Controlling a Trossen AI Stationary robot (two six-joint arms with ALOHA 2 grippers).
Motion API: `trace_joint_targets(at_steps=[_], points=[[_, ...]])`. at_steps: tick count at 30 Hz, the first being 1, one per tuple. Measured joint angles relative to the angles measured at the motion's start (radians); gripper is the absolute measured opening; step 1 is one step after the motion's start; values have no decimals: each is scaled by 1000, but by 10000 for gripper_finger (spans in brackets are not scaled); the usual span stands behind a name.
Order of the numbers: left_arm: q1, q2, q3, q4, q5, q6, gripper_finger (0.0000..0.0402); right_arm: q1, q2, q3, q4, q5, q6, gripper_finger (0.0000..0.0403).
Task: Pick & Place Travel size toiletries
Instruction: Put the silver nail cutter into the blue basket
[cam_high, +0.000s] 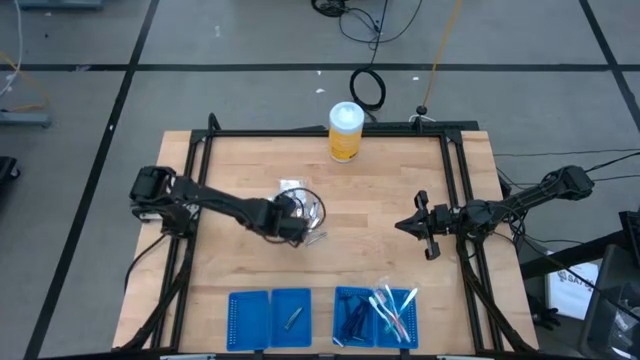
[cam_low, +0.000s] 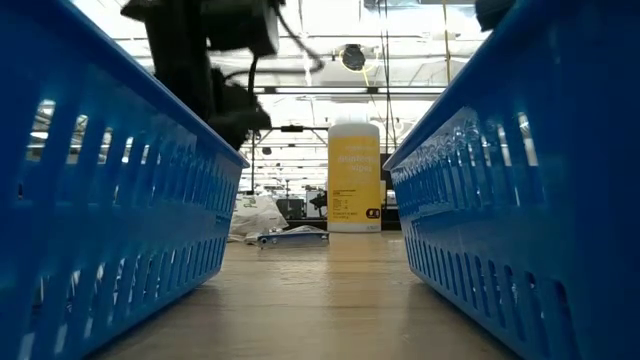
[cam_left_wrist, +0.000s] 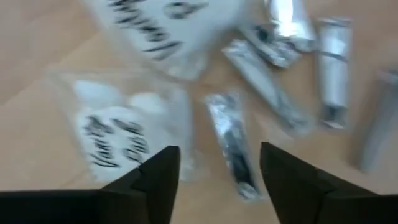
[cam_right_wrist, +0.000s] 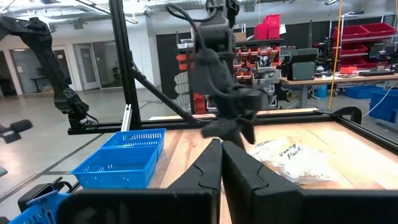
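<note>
The left claw (cam_high: 305, 228) hangs with its fingers (cam_left_wrist: 163, 177) spread apart over a loose pile of travel size toiletries (cam_left_wrist: 273, 74) at the middle of the tabletop (cam_high: 400, 180), gripping nothing. More toiletries lie in the blue trays (cam_high: 375, 318) along the near edge. The right claw (cam_high: 428, 228) waits on the right, pressed together and empty.

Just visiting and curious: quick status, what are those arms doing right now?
Left tool open, over loose toiletries mid-table. Right tool shut, parked at right edge. Nothing blocking.
</note>
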Motion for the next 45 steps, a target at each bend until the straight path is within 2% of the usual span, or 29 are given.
trace_joint_targets(at_steps=[6, 10, 13, 22, 35, 41, 45], points=[[35, 0, -47, 53, 25, -56, 263, 0, 0, 0, 0, 0, 0, 4], [33, 0, -60, 166, 61, -14, 274, 0, 0, 0, 0, 0, 0, 4], [27, 0, -61, 185, 73, -4, 275, 0, 0, 0, 0, 0, 0, 4], [27, 20, -61, 174, 70, -28, 258, 0, 0, 0, 0, 0, 0, 4], [27, 115, -58, 186, 142, -25, 252, 0, 0, 0, 0, 0, 0, 4], [27, 124, -57, 185, 149, -23, 229, 0, 0, 0, 0, 0, 0, 4], [27, 126, -58, 184, 155, -11, 199, 0, 0, 0, 0, 0, 0, 4]])
